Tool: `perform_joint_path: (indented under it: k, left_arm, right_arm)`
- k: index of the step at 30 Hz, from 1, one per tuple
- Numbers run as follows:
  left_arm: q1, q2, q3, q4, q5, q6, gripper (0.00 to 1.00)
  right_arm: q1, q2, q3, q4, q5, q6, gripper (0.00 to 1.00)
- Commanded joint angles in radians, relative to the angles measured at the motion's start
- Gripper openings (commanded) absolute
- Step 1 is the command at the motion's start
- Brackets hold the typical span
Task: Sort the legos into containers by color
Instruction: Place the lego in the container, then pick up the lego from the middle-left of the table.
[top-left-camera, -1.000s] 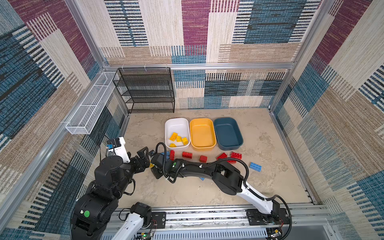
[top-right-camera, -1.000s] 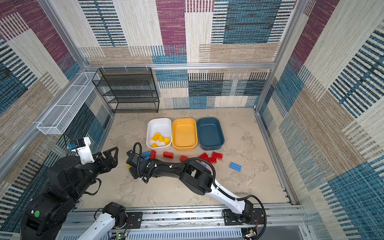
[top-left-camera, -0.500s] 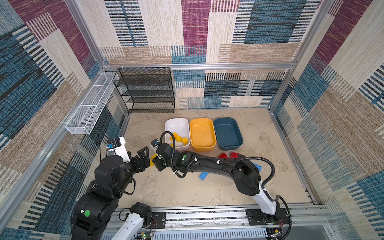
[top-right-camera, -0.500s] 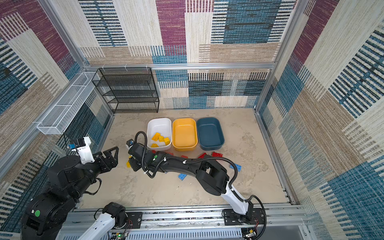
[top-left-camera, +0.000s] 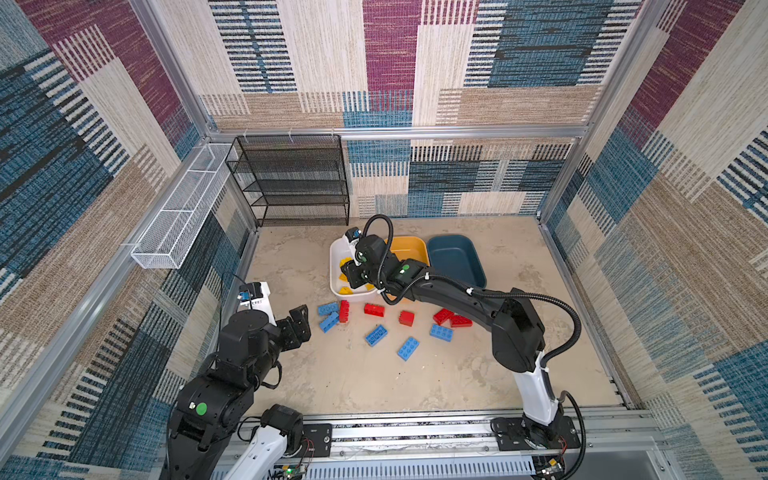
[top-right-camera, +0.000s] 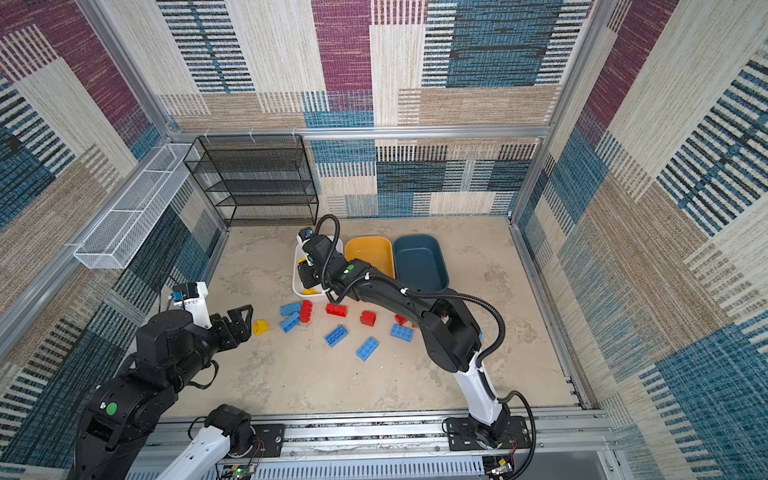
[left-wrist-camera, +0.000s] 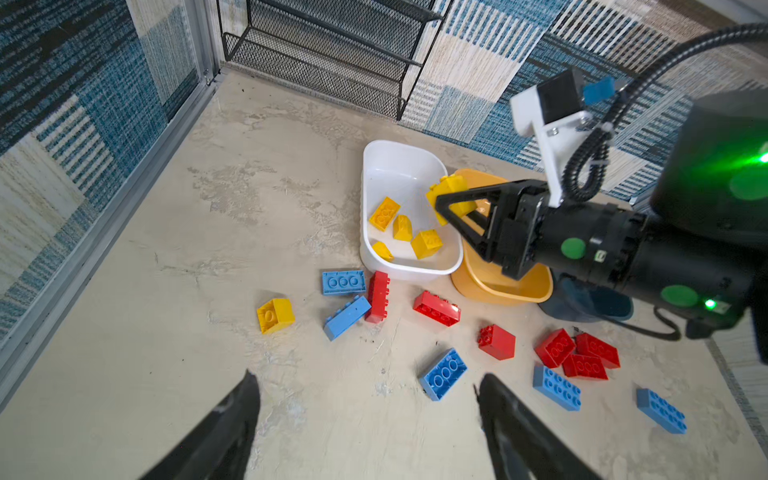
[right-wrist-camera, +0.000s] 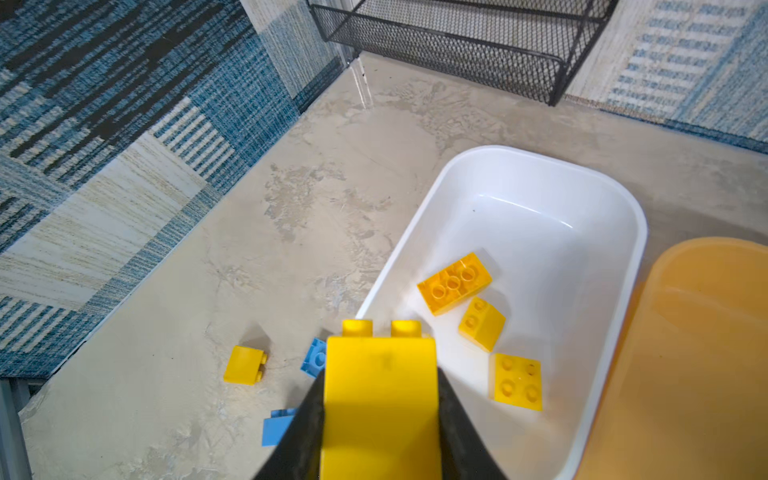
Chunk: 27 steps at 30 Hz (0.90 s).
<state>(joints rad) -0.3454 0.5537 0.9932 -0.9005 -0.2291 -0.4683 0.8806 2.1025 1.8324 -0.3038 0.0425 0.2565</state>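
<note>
right hand (right-wrist-camera: 380, 374) clamping yellow brick (right-wrist-camera: 380, 411), wrist views only

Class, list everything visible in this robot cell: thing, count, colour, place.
Tubs: three, side by side on floor: white tub, yellow-orange tub, teal tub.
Yellow bricks: six; four in white tub, one on floor, one gripped.
Red bricks: six, floor near tubs.
Blue bricks: six, light blue, floor among red.
Shelf rack: one, black mesh, back wall.
Wire basket: one, white, side wall.
Left arm: jaws open, empty.
Right arm: jaws shut on yellow brick above white tub.
</note>
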Motion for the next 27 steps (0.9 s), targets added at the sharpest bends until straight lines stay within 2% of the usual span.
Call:
perform_joint_path:
  k: [1, 9, 14, 17, 21, 27]
  left_arm:
    - [0.001, -0.011, -0.042, 0.022, -0.007, 0.016, 0.83]
    - [0.0, 0.022, -0.099, 0.036, -0.006, -0.004, 0.83]
    - [0.001, 0.05, -0.09, 0.036, -0.019, 0.003, 0.84]
    - [0.003, 0.082, -0.084, 0.029, -0.041, 0.01, 0.86]
    - [0.015, 0.17, -0.076, 0.021, -0.035, 0.02, 0.88]
    - [0.069, 0.317, -0.081, 0.05, -0.015, 0.047, 0.89]
  right_arm:
    - [-0.026, 0.033, 0.021, -0.01, -0.048, -0.014, 0.32]
    - [-0.053, 0.116, 0.093, -0.043, -0.076, -0.023, 0.43]
    - [-0.061, 0.101, 0.097, -0.048, -0.069, -0.039, 0.6]
    - [-0.062, 0.059, 0.076, -0.042, -0.057, -0.054, 0.66]
    - [-0.061, -0.066, -0.063, 0.038, -0.05, -0.053, 0.71]
    - [-0.061, -0.343, -0.441, 0.259, -0.075, 0.002, 0.75]
